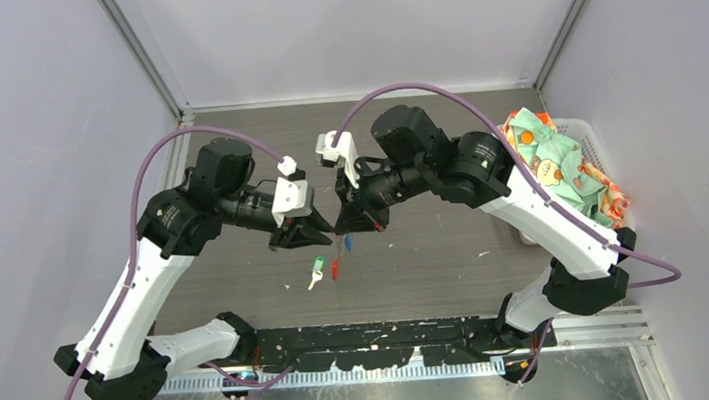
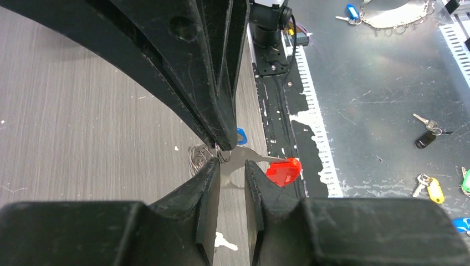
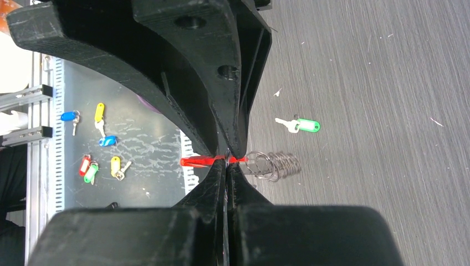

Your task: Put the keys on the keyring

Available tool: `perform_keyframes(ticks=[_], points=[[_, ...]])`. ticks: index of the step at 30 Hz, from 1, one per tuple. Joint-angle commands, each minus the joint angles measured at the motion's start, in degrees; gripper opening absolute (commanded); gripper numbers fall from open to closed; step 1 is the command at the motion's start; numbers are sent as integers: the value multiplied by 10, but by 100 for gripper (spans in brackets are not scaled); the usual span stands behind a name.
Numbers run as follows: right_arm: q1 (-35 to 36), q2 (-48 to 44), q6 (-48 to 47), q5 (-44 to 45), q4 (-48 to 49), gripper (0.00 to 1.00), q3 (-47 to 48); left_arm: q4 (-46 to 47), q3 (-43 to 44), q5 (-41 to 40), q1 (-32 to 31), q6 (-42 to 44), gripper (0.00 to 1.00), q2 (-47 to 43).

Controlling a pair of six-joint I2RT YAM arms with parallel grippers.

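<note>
Both grippers meet above the table's middle and the right one holds the keyring. It is a silvery wire coil joined to a red loop. My right gripper is shut on the wire ring, its tips pinched together in the right wrist view. My left gripper has its fingers still apart in front of a flat silver piece that leads to the red loop. A blue-headed key hangs beside the red loop. A green-headed key lies on the table below.
A white basket of coloured cloth stands at the right. Grey walls close in on the left, back and right. Several spare tagged keys lie on the metal floor past the table's near edge, and some show in the right wrist view.
</note>
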Motion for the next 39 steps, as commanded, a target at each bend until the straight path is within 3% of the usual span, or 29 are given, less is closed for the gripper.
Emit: perform_keyframes(ticks=[1,7,11,17,20,22,28,33,39], points=[[7,2,-2,-5,15,1,27,23,13,13,-4,-22,24,-9],[10,5,-1,-8,19,1,28,30,8,14,-3,-34,19,-1],[10,5,0,-14,23,1,26,30,4,11,-4,-27,2,0],[11,-11,1,-32,39,1,16,15,-3,7,-4,-5,0,-8],[10,-29,-2,-45,58,8,1,13,-5,7,-3,-1,0,-11],[10,-45,-3,-57,76,19,-16,19,-5,7,-3,-7,0,-12],[10,-138,-2,-15,187,48,-124,168,-52,-3,-3,-151,0,-45],[7,-246,-2,38,303,49,-246,330,-107,21,-3,-301,0,-85],[7,-313,33,57,408,46,-339,389,-105,56,-2,-368,0,-83]])
